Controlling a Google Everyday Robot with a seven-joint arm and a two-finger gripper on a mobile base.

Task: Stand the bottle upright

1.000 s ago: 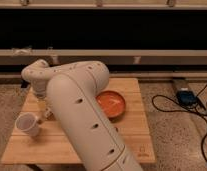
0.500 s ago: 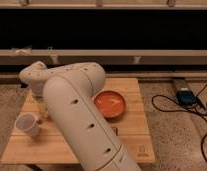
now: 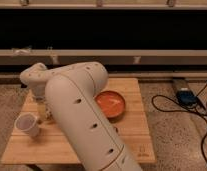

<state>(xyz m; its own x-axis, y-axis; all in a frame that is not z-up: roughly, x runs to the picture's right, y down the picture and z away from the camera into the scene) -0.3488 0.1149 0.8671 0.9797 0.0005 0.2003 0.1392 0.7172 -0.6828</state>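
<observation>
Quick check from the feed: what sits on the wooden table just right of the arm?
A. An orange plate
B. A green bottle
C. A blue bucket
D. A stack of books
A: an orange plate lies on the wooden table right of the arm, while the white cup stands to its left; the gripper is down at the table's left side, mostly hidden behind the arm.
</observation>
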